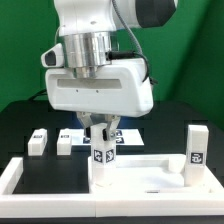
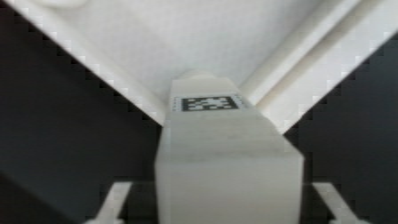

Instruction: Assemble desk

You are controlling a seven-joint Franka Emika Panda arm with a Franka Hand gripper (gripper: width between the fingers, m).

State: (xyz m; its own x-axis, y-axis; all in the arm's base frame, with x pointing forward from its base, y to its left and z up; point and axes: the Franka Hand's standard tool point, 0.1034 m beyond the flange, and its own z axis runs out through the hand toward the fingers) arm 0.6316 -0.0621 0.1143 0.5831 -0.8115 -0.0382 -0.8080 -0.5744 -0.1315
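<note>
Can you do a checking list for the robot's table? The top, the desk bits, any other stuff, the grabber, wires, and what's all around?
Surface: flat black table.
Job's things: flat white plastic rectangular tabletop panel lies flat. One white block leg with a black-and-white tag stands at its end on the exterior view's left, and a second leg at its right end. Two loose legs lie on the table farther left.
Clutter: long low white border rail in front of the panel; marker board behind.
Grippers: white two-finger gripper straddles the first leg; whether it squeezes cannot be told.
Cables: thin dark line by the wrist, maybe a cable.
Surroundings: green backdrop.
</note>
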